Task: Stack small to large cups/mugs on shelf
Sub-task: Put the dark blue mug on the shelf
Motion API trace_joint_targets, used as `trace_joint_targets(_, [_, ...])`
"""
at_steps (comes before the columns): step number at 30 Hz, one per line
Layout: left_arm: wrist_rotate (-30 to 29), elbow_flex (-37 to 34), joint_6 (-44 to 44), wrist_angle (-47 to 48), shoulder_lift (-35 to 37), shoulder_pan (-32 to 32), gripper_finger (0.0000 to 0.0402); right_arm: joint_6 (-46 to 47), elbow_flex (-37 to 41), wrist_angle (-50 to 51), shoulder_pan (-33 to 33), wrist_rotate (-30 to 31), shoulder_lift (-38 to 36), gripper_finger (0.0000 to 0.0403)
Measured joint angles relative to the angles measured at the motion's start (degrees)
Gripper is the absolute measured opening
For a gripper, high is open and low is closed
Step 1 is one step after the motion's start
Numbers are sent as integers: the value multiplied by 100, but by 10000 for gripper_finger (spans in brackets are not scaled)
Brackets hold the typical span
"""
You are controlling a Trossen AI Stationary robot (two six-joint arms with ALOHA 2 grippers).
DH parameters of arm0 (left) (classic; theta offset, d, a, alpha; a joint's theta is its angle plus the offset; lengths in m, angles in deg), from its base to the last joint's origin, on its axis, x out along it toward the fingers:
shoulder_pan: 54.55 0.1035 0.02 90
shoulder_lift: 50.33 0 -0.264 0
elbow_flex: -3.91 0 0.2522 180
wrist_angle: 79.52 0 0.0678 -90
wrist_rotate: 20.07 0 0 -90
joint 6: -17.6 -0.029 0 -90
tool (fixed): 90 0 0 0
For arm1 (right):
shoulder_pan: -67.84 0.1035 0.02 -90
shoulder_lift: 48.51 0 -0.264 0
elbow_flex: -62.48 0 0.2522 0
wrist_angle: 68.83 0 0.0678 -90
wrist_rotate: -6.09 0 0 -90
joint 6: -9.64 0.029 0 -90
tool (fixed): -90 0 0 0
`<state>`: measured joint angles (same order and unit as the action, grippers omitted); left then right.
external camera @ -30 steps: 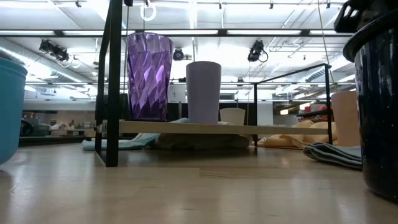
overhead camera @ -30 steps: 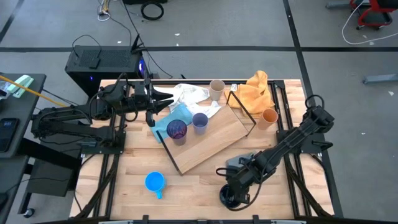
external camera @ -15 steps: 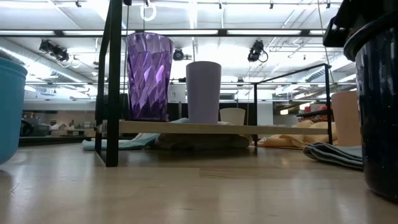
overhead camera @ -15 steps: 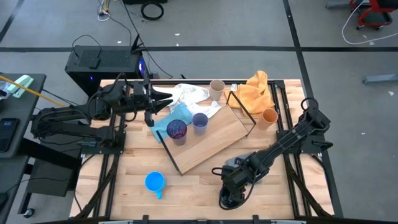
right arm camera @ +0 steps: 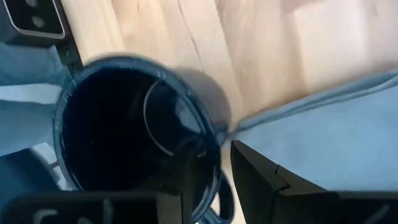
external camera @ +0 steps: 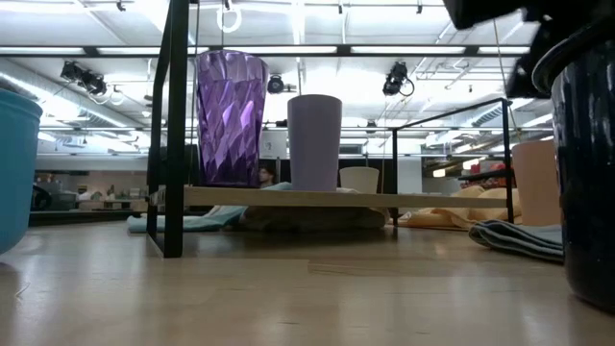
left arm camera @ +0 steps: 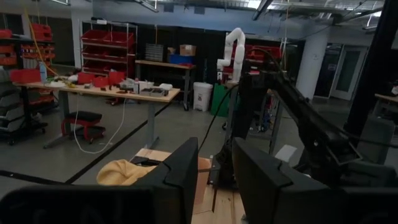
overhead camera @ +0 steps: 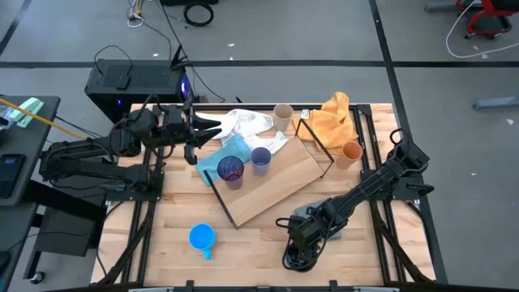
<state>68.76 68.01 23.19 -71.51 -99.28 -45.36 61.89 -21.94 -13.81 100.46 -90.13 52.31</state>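
Right wrist view puts the right gripper (right arm camera: 214, 165) directly over the black mug (right arm camera: 134, 121), jaws set narrow astride its rim, one finger dipping inside the mouth and the other outside the wall by the handle; whether the pads actually press the wall cannot be told. The mug stands at the table's front edge, just beside the grey cloth (right arm camera: 323, 134).

Handling looks straightforward: a rigid, glossy mug, probably heavier than the plastic cups and slick at the lip, so a pinch on the wall beside the handle seems the best hold (a loose one could let it swing).

The left gripper (overhead camera: 209, 129) waits near the table's back edge, its fingers parted a little on nothing.

Counting outward in the high view gives six cups:
- purple tumbler (overhead camera: 231, 170) and lavender cup (overhead camera: 260, 158), both upright on the shelf (overhead camera: 284, 182)
- blue mug (overhead camera: 201, 238) near the front left
- beige cup (overhead camera: 282, 116) at the back
- orange cup (overhead camera: 351, 152) beside the orange cloth (overhead camera: 332, 113)
- the black mug itself
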Motion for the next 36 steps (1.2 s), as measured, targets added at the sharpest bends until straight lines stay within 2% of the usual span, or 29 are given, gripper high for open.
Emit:
trace_joint_targets(9, [0, 0, -1, 13, 2, 0, 107, 199, 302, -559, -30, -114, 1, 98])
trace_joint_targets(11, [0, 0, -1, 13, 2, 0, 107, 219, 330, -543, -42, -116, 1, 76])
trace_joint_targets(14, [-1, 0, -22, 13, 2, 0, 107, 100, 342, -545, -83, -119, 1, 22])
trace_joint_targets(15, [0, 0, -26, 13, 1, 0, 107, 26, 339, -551, -91, -99, 1, 17])
trace_joint_targets(23, [-2, -2, -28, 13, 0, 0, 107, -243, 213, -238, -258, -14, -33, 17])
trace_joint_targets(36, [-3, -2, -55, 13, 2, 0, 107, -1060, -710, 1431, -963, 355, -789, 17])
